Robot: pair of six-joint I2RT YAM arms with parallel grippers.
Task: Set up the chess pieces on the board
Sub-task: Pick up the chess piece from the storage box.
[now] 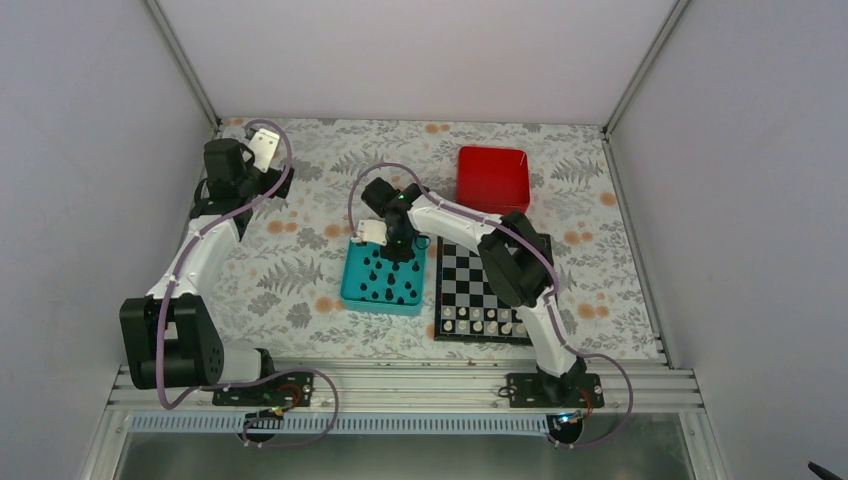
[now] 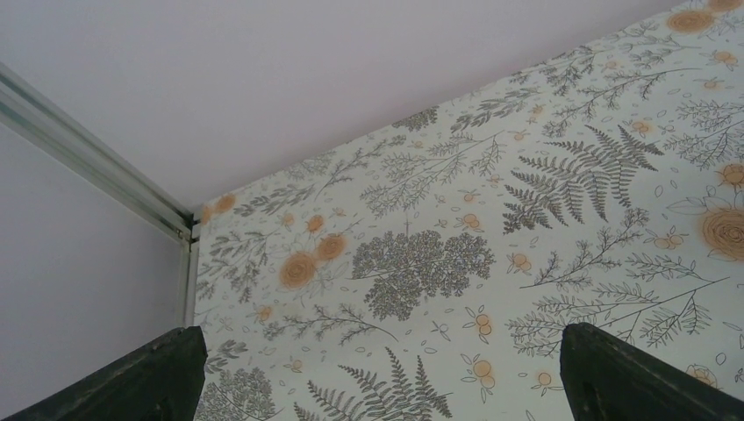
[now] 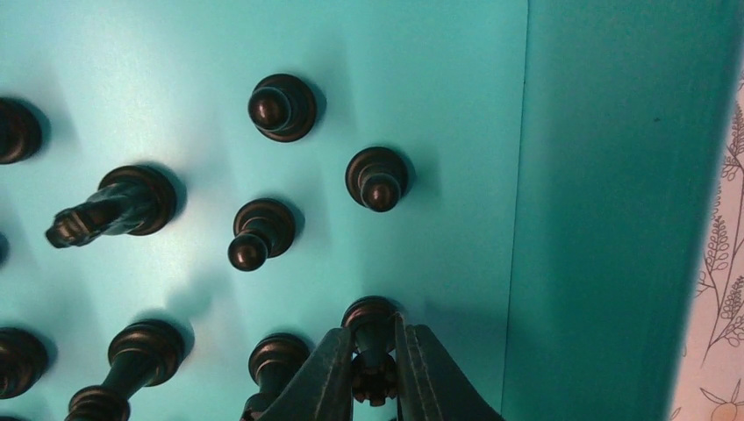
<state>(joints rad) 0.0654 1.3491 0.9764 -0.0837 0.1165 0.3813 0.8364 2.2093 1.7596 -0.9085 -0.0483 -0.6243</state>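
My left claw point(image 2: 382, 355) gapes wide, holding nothing, above bare flowered table point(image 2: 526, 132) near the corner walls. My right claw point(image 3: 375, 375) is down in the teal tray point(image 3: 614, 219), pinched on one black chess piece point(image 3: 371, 316). More chess pieces point(image 3: 281, 107) crowd its left and the tray wall rises close on its right. From above, the board point(image 1: 470, 275) lies just right of it.

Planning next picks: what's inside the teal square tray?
Teal square tray holds small black chess pieces, standing; right gripper grips one beside the wall. The gripper covers the tray's far end from above.
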